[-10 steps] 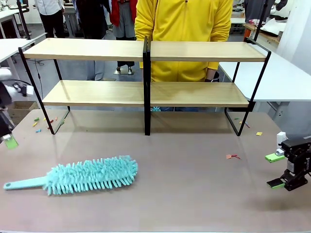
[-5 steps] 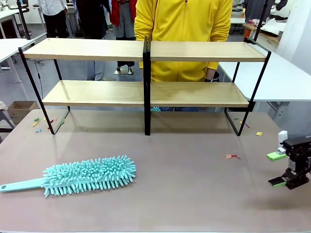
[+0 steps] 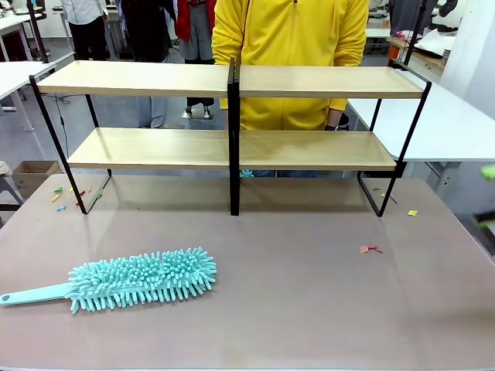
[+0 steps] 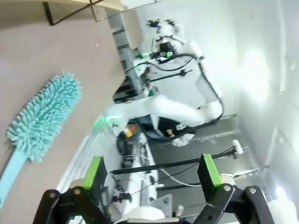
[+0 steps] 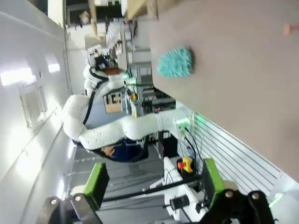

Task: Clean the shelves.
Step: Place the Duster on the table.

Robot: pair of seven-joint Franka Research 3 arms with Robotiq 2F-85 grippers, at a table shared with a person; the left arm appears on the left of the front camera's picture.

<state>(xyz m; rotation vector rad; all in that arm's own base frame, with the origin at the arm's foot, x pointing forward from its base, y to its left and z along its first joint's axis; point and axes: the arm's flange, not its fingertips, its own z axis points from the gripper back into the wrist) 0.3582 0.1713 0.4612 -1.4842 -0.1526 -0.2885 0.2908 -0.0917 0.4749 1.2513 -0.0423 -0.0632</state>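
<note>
The shelves point(image 3: 155, 147) stand across the far half of the table, two long light-wood boards on a thin black frame with a black central upright. A teal fluffy duster point(image 3: 139, 280) lies flat at the front left, its handle pointing left. My left gripper point(image 4: 153, 171) hangs open off the table's side with nothing between its green pads; the duster point(image 4: 44, 116) lies on the table beyond it. My right gripper point(image 5: 153, 177) is likewise open and bare beside the table edge, with the duster point(image 5: 175, 62) far off.
A person in a yellow hoodie point(image 3: 290, 39) stands right behind the shelves. Small coloured scraps point(image 3: 370, 249) lie on the grey-brown tabletop at the right, and more point(image 3: 66, 197) by the rack's left foot. White tables point(image 3: 456, 124) flank both sides.
The left gripper has left the front view; the right one's fingertips still show at the right edge. The duster shifted slightly to the left a second ago and now lies still.
</note>
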